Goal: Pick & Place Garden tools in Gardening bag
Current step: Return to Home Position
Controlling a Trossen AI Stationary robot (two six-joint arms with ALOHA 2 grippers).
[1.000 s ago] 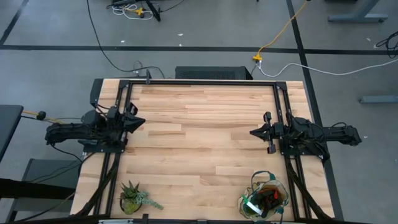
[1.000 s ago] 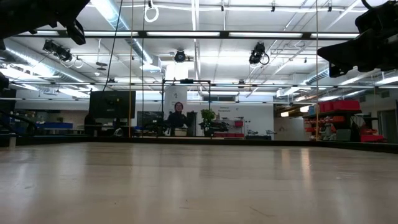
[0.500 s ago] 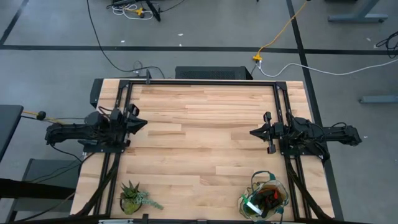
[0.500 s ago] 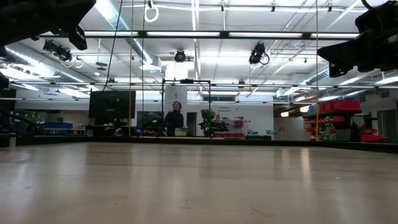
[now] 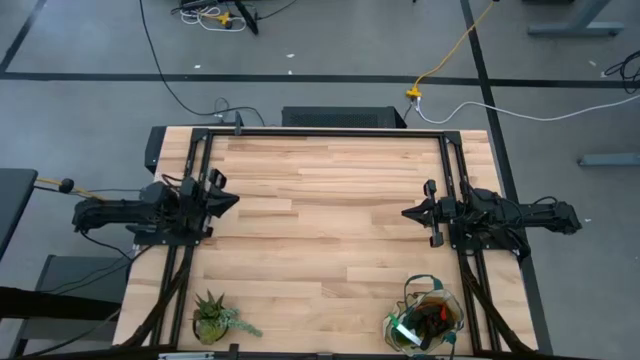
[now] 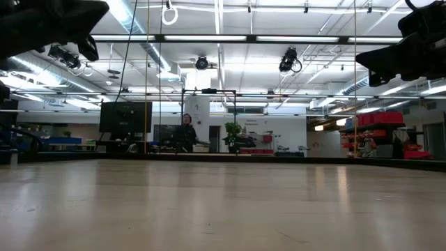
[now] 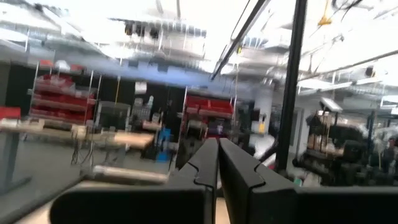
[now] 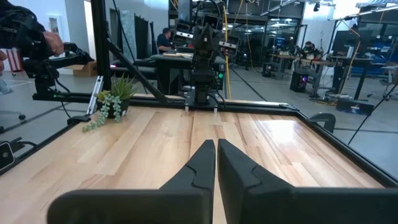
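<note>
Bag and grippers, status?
Left gripper shut, empty, left side. Right gripper shut, empty, right side. Bag front right, tools inside. Plant front left, clear of both.

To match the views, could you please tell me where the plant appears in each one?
High: plant at lower left, below the left arm.
Low: not in it.
Left wrist: not in it.
Right wrist: plant far off, beside the left arm.
Shared landmark: the left arm.
</note>
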